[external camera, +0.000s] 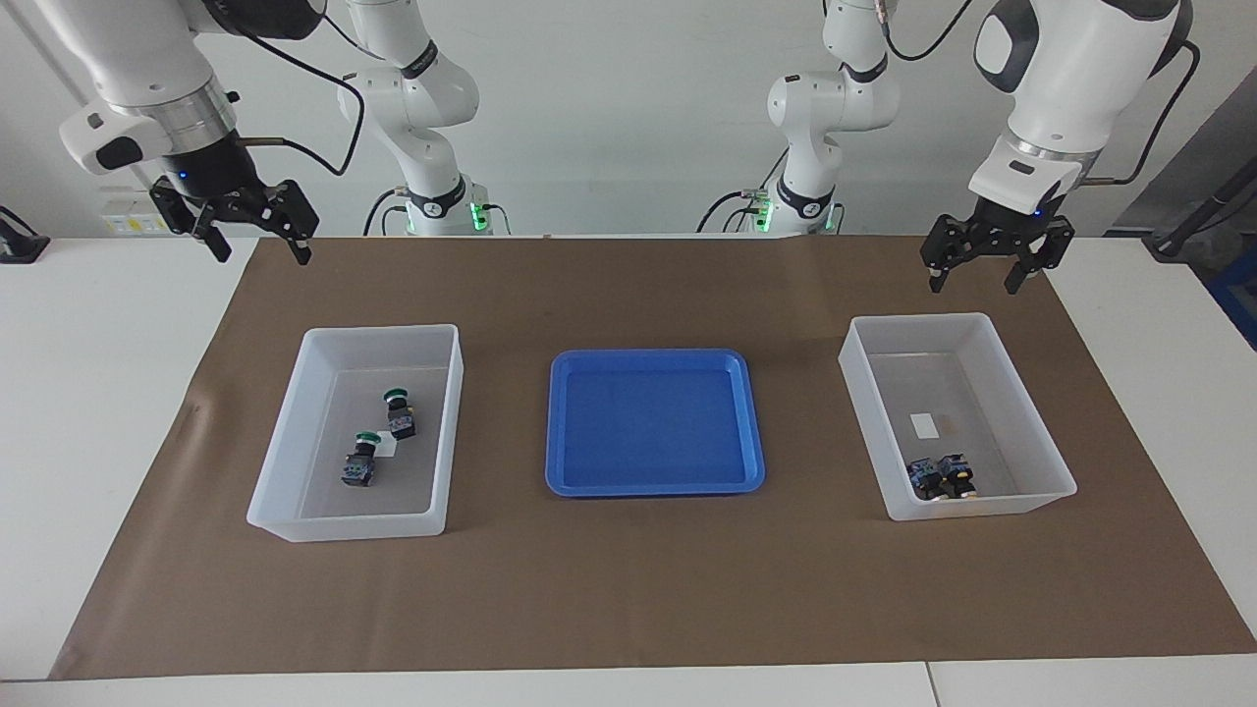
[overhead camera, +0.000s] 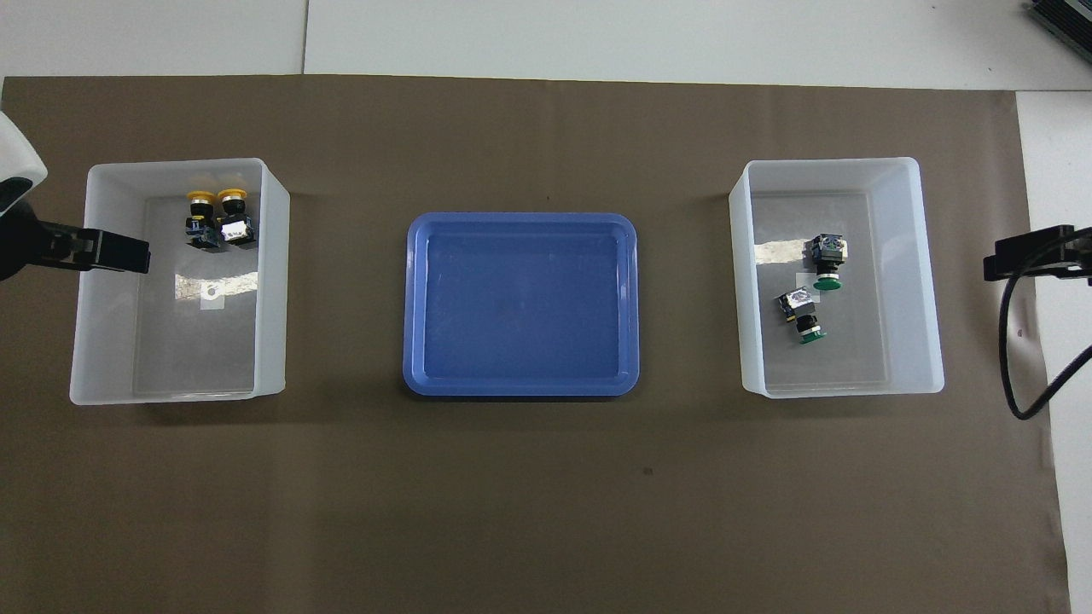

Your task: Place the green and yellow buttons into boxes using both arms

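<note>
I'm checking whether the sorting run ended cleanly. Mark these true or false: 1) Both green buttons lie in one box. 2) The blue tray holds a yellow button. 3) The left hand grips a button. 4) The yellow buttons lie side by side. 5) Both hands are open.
1) True: the two green buttons lie in the box at the right arm's end.
2) False: the blue tray holds no button; both yellow buttons are in the box at the left arm's end.
3) False: the left hand hangs open, holding nothing.
4) True: they touch or nearly touch.
5) True: the right hand is open too.
</note>
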Motion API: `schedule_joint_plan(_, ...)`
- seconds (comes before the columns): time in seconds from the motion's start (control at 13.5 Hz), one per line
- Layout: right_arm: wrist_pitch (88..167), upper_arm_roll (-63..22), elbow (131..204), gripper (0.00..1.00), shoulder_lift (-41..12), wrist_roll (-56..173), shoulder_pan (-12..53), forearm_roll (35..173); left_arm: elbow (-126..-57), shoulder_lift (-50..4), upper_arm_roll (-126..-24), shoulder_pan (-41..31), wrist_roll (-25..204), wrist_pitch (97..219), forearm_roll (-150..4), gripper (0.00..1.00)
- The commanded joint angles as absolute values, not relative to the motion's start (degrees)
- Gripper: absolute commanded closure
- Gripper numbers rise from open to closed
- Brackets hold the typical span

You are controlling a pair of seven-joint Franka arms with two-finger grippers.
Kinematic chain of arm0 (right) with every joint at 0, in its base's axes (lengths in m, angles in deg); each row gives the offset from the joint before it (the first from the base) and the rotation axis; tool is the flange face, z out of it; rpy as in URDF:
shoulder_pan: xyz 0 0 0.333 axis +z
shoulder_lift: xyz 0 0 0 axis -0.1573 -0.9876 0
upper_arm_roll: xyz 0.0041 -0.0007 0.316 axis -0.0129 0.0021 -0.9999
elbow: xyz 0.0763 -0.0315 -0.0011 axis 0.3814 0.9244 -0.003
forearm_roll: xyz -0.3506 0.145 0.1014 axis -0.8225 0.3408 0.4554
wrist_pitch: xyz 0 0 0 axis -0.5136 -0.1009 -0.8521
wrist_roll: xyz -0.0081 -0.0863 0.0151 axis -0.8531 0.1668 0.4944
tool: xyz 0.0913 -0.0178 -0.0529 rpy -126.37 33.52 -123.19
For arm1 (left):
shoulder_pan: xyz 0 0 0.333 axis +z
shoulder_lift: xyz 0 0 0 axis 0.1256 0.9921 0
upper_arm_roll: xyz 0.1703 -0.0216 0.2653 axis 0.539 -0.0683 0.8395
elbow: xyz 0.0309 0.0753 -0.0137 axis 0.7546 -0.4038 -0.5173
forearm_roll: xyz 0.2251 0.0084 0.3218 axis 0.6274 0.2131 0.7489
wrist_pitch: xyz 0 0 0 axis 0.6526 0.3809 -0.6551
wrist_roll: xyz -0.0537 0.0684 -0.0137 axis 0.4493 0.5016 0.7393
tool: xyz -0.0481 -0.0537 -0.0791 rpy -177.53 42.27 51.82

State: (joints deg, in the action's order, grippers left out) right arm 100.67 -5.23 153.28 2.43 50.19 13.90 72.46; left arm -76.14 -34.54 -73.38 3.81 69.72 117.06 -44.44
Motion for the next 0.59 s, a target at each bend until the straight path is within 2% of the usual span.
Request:
schedule_joint_plan(0.0, 102.40, -5.55, 155.66, 0.00, 4.09, 49.87, 13.18, 72.73, -71.29, -31.59, -73.25, 4.23, 68.43, 112.44, -45.42, 0.00)
schedule_joint_plan(0.52, 101.96, -5.55, 155.66, 0.00, 4.18, 49.87, 13.18, 72.73, -74.01, -34.14, -72.37, 4.40, 68.52, 110.77, -47.09, 0.00)
